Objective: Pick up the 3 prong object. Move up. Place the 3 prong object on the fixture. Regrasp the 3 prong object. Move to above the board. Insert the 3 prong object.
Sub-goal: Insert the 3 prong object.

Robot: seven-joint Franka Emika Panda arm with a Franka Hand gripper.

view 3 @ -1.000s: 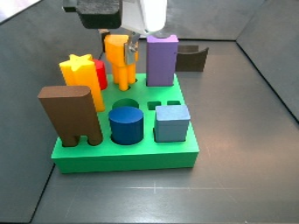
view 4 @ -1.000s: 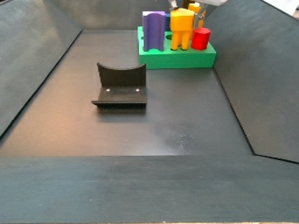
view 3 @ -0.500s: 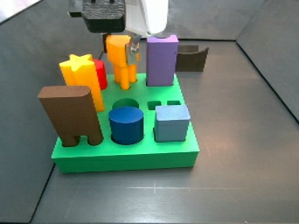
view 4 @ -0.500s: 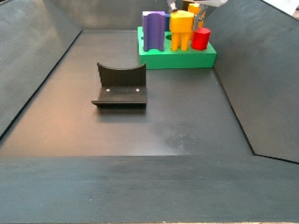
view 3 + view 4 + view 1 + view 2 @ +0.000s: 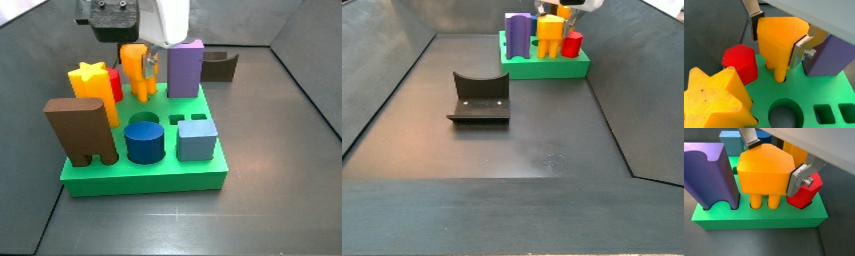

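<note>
In a wrist view, the 3 prong object (image 5: 779, 42) is seen upright between the two silver fingers (image 5: 806, 46) of the gripper (image 5: 779, 37), which are closed against its opposite sides. Its one visible prong reaches down into a hole in the board. A red block (image 5: 741, 63) stands just beside it, a yellow star-topped block (image 5: 717, 100) is nearer the camera, and a purple block (image 5: 828, 59) stands on the far side of one finger. Open holes are seen in the bare green surface.

In a wrist view, the 3 prong object (image 5: 765, 174) is again held by the gripper (image 5: 773, 165), a finger (image 5: 802, 177) being pressed to its side. Two prongs are seen entering the top of the board (image 5: 757, 217). The purple block (image 5: 709, 172) stands close on one side, the red block (image 5: 805, 190) on the other, and a blue block (image 5: 729, 136) is partly seen behind.

In a side view, the gripper (image 5: 136, 62) is placed above the back of the board (image 5: 144, 178), with the 3 prong object (image 5: 135, 70) below it between the red block (image 5: 115, 85) and the purple block (image 5: 185, 68). A brown arch-shaped block (image 5: 82, 131), a blue cylinder (image 5: 144, 140) and a blue block (image 5: 197, 140) stand at the front. The fixture (image 5: 221, 66) is seen behind the board.

In a side view, the fixture (image 5: 480, 97) stands on the dark floor, well apart from the board (image 5: 548, 68), where the 3 prong object (image 5: 551, 33) stands under the gripper (image 5: 555, 12); the fingers are too small to judge here.
</note>
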